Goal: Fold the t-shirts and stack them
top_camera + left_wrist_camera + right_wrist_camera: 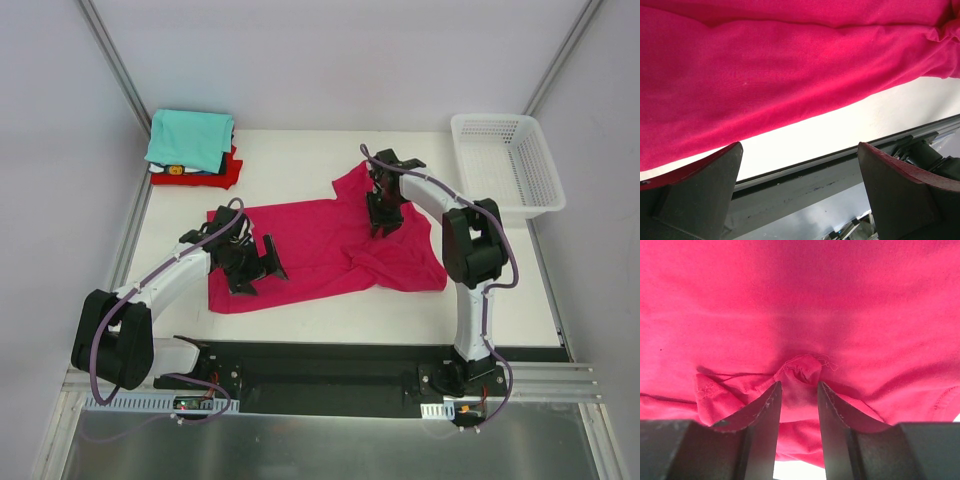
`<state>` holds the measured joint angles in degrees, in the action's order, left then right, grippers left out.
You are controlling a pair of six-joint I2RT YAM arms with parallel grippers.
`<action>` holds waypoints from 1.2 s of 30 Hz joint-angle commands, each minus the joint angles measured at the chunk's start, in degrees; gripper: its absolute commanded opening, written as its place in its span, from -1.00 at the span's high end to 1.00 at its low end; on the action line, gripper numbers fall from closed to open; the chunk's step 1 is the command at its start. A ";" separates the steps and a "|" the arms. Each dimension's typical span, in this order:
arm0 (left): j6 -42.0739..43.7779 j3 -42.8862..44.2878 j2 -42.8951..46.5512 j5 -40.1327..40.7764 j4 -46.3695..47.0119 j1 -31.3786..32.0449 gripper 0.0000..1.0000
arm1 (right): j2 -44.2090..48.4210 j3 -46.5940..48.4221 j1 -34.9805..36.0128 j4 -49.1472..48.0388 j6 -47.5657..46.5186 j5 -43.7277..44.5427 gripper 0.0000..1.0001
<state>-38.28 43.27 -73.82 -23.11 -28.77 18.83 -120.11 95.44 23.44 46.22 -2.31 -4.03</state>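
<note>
pink t-shirt (320, 250) lies spread on the desk (300, 160). my right gripper (800, 385) has its jaws closing on a pucker of it (far right part), left gripper (800, 150) jaws wide apart over the near-left hem.

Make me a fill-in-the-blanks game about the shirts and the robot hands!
The big shirt spread on the table is ___.
The top shirt of the stack is ___.
The left hand is wide ___.
The right hand is about to pinch the big ___.
Missing words: pink, teal, open, shirt.
</note>
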 commanded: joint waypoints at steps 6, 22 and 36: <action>0.75 1.03 0.17 -0.53 -0.58 0.68 -0.98 | 0.49 -2.01 -0.24 -0.34 -0.33 -1.15 0.35; 0.66 0.94 0.17 -0.70 -0.67 0.68 -0.98 | 2.78 -0.78 -1.20 1.60 -0.68 1.04 0.93; 0.31 1.21 -0.35 -0.27 -0.49 1.30 -0.98 | 2.26 2.91 -1.47 4.06 -1.12 2.54 0.95</action>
<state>-38.28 43.27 -73.82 -23.14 -28.75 19.57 -120.38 95.59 22.35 47.55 -2.59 -3.14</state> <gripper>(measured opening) 0.992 0.037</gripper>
